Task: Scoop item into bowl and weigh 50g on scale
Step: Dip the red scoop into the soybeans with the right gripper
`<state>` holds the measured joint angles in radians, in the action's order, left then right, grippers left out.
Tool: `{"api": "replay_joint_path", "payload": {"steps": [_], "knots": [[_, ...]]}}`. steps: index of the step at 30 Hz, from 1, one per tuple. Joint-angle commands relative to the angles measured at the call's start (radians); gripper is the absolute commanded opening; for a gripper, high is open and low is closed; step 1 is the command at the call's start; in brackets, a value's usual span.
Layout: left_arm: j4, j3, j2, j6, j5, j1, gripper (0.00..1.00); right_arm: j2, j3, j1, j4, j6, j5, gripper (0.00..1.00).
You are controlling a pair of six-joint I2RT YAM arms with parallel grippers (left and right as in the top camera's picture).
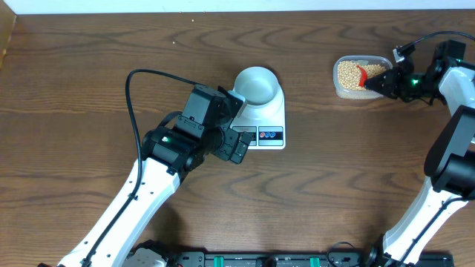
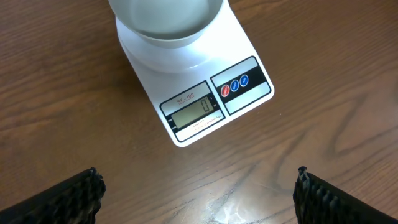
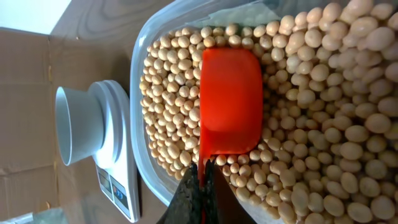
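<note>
Now right pincer [image 3: 202, 186], clamped on the red scoop [image 3: 230, 102], should dig shallowly under soybeans [image 3: 323, 124]; left pincer [image 2: 199, 196] gapes empty.

A red scoop [image 1: 361, 74] sits inside a clear plastic tub [image 1: 336, 83] at a brown wooden table's [image 1: 89, 59] far right.

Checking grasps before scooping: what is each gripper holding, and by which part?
The right gripper pinches the red scoop by its handle, with the scoop head in the beans. The left gripper is open and holds nothing.
</note>
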<state>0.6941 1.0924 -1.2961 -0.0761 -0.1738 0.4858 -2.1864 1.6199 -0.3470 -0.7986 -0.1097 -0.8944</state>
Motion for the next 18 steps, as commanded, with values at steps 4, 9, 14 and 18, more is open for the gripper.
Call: {"api": "replay_joint_path", "payload": {"steps": [4,9,14,18], "knots": [[0.002,-0.008,0.002,-0.006,0.013,-0.003,0.99,-0.025,-0.014,-0.001,0.048,0.105,-0.087,0.01],[0.002,-0.008,0.002,-0.006,0.013,-0.003,0.99,-0.025,-0.014,-0.003,0.058,0.117,-0.138,0.01],[0.002,-0.008,0.002,-0.006,0.013,-0.003,0.99,-0.025,-0.014,-0.018,0.058,0.117,-0.175,0.01],[0.002,-0.008,0.002,-0.006,0.013,-0.003,0.99,-0.024,-0.014,-0.039,0.054,0.112,-0.175,0.01]]}}
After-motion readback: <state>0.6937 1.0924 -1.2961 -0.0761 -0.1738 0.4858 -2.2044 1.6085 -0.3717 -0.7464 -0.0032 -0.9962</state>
